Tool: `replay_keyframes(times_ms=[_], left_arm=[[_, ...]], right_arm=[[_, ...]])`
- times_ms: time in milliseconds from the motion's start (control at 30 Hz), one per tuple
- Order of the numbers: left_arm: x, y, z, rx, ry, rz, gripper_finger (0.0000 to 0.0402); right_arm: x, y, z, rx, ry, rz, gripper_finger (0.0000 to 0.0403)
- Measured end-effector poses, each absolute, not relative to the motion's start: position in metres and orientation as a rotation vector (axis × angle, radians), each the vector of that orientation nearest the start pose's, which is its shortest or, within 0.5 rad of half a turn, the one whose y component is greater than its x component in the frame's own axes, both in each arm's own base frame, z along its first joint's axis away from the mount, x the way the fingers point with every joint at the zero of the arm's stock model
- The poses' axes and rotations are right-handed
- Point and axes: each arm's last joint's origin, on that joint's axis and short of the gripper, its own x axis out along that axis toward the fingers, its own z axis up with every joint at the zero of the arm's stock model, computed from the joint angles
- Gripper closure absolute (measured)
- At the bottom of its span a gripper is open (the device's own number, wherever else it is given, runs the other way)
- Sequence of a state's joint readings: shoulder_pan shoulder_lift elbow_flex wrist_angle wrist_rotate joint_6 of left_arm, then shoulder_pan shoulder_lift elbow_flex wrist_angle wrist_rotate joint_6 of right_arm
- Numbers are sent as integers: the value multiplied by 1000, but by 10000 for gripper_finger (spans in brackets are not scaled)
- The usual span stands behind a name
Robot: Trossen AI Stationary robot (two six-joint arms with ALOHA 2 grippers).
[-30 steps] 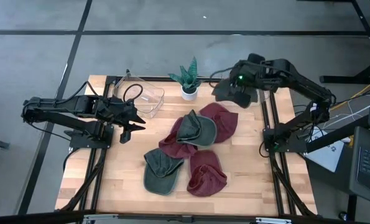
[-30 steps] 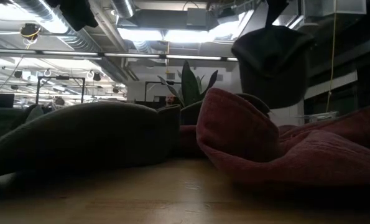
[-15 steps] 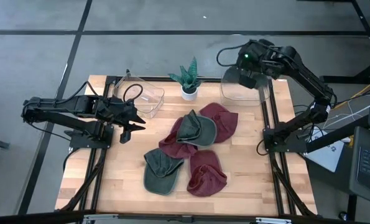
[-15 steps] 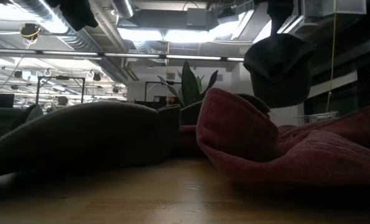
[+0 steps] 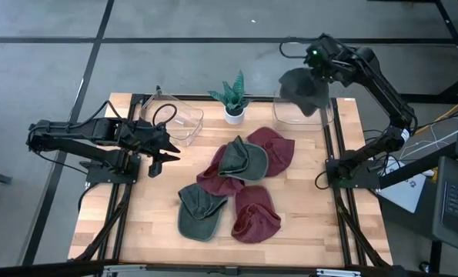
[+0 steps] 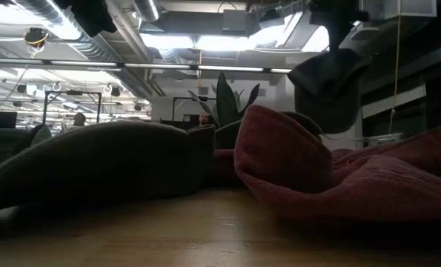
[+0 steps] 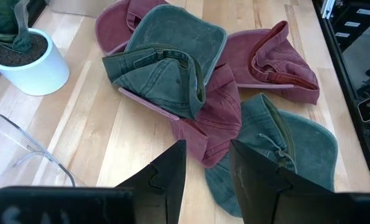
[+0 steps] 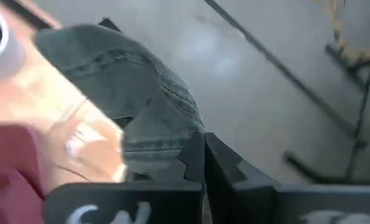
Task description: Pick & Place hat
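1. Above the desk's far right corner, right gripper [image 5: 319,61] hangs with fingers pinched together on a dark green hat [image 5: 302,88], lifted clear of the wood; hat dangles from 1 pinched bit of cloth, likely so it can drop into a bin.
2. Right clear bin [image 5: 326,115] sits under the hanging hat at the far right corner; looks empty, hat not yet inside it.
3. Left clear bin [image 5: 184,123] sits at the far edge left of the potted plant [image 5: 235,100]; nothing visible in it.
4. Left gripper [image 5: 161,150] waits near the desk's left edge, fingers apart, holding nothing, clear of the pile.
5. Desk [image 5: 136,223] middle carries the remaining pile: 3 red hats [image 5: 279,146] and 2 green hats [image 5: 202,211], overlapping, 1 green on top of red at the far side.
6. Judgement: carry done, release over the right bin is the step in hand.
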State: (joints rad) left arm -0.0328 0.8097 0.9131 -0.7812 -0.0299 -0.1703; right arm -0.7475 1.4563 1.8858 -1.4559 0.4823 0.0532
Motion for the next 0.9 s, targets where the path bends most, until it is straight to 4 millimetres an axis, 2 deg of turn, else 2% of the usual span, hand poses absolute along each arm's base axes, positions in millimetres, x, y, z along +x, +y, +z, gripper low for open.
replay_keyframes(times_ms=[167, 400, 633, 900], left_arm=[[151, -4, 319, -142, 676, 55, 286], [151, -4, 319, -142, 676, 55, 285], [151, -4, 319, -143, 676, 55, 286], [151, -4, 319, -143, 676, 55, 286]], right_arm=[[162, -177, 438, 373, 966, -1116, 402], [163, -185, 420, 485, 966, -1154, 402], [159, -196, 388, 556, 1069, -1189, 402], [145, -206, 350, 639, 1206, -1238, 402]])
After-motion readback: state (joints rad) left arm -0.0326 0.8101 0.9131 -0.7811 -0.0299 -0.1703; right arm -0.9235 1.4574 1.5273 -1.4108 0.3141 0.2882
